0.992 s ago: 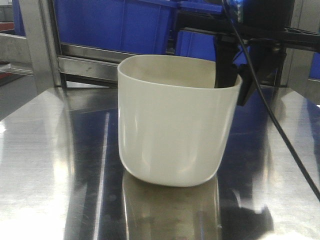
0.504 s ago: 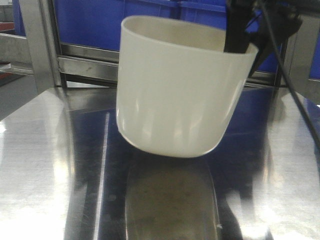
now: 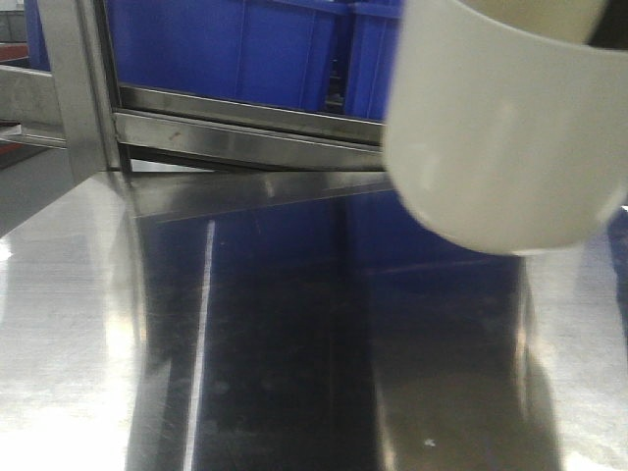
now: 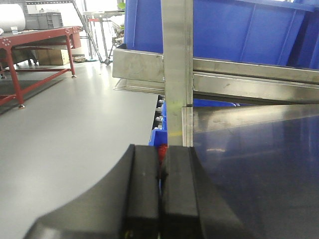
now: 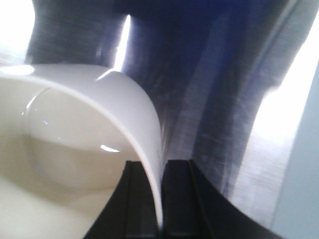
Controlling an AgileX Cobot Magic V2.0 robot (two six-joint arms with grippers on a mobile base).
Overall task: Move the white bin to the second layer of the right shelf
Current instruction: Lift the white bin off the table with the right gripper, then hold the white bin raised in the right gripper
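Cream-white bin (image 3: 500,137), blue crates (image 3: 226,49)

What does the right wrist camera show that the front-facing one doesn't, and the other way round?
Only the right wrist view: the right pincer clamped across the white bin's wall, and the bin's inside. Only the front view: the bin's base hanging clear of the steel tabletop, blue crates on a rack behind. Both: the bin and the steel tabletop.

Before me: shiny steel tabletop (image 3: 88,324), white glare along left side. Behind it, blue crates (image 3: 226,49) on steel rack (image 4: 177,74). Past rack post I see smooth grey floor (image 4: 65,129), red-framed bench (image 4: 35,37), grey crate (image 4: 42,20) on top.
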